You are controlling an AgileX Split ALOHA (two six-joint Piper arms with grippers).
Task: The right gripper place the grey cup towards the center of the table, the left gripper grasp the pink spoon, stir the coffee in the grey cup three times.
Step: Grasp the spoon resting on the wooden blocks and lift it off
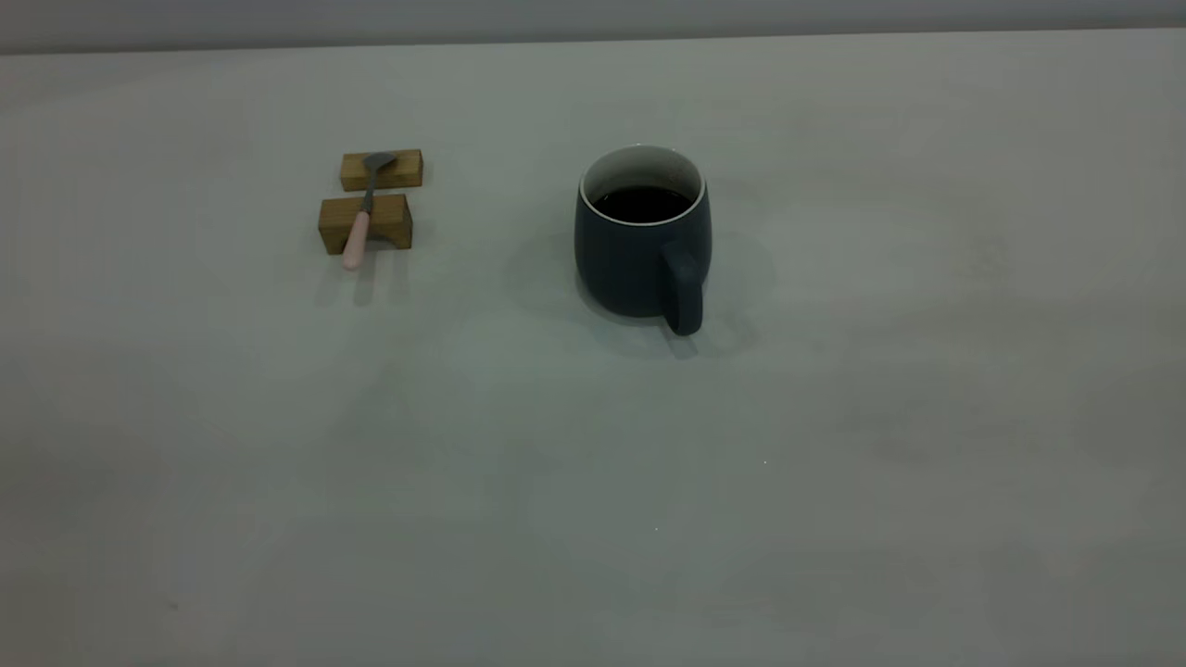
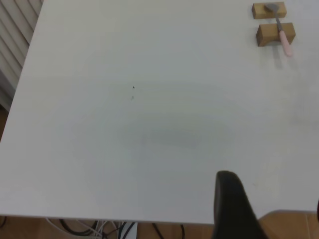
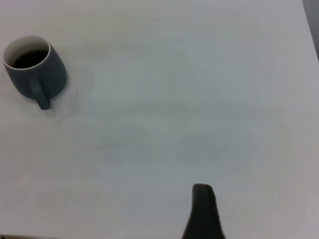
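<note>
We see the exterior view dim and evenly lit, the counter (image 1: 834, 417) grey with soft mottling. The grey cup (image 1: 639, 259) throws faint, spread shadows to several sides. Both wrist views look brighter, washed out and slightly soft; no glare shows.

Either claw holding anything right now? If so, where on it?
Nothing is held. The pink spoon lies across two wooden blocks, the grey cup stands alone on the table; both claws are far from them.

Grey wall (image 1: 593, 18); cables (image 2: 89, 229) under table edge.
</note>
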